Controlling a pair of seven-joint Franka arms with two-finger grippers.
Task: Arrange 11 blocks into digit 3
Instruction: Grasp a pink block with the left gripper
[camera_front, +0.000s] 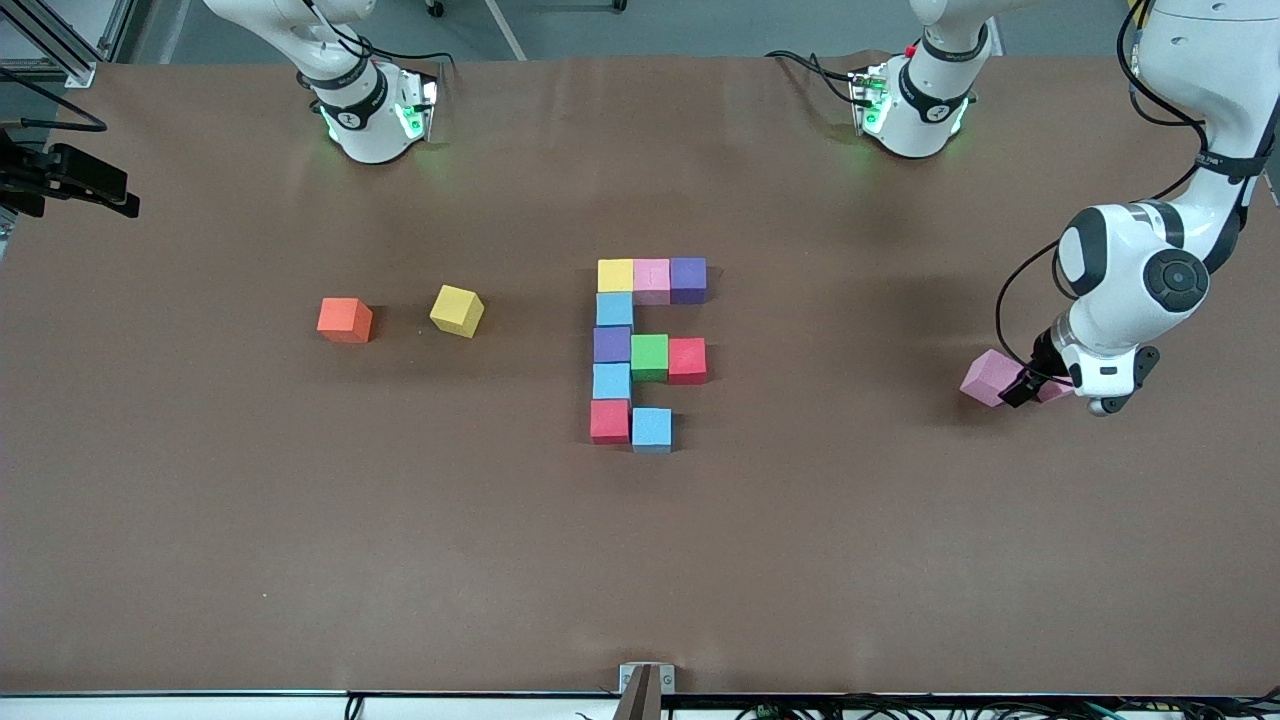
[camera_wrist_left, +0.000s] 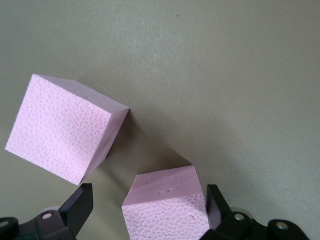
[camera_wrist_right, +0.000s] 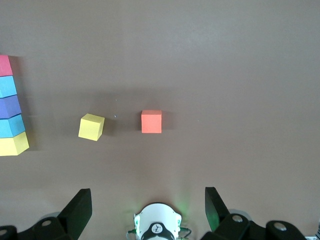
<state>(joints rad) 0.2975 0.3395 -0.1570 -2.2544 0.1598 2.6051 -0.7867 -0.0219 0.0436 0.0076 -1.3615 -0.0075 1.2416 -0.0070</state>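
- Presently ten blocks (camera_front: 648, 345) sit joined in the middle of the table (camera_front: 640, 560): a top row of yellow, pink and purple, a column of blue, purple, blue and red, a green and a red one in the middle row, and a blue one at the bottom.
- The bottom row appears to lack one cube beside the lowest blue block (camera_front: 652, 429), so the step in hand seems to be fetching the eleventh.
- The left gripper (camera_front: 1030, 385) is low at the left arm's end of the table, jaws open around one pink block (camera_wrist_left: 167, 205), not yet squeezing it; a second pink block (camera_wrist_left: 65, 125) lies just beside.
- Next it probably must close on that cube only, without pushing the neighbour.
- The right gripper (camera_wrist_right: 147, 207) waits high with open jaws; a loose yellow block (camera_front: 457, 310) and an orange cube (camera_front: 345, 320) lie apart.
- No brand or readable writing is visible.
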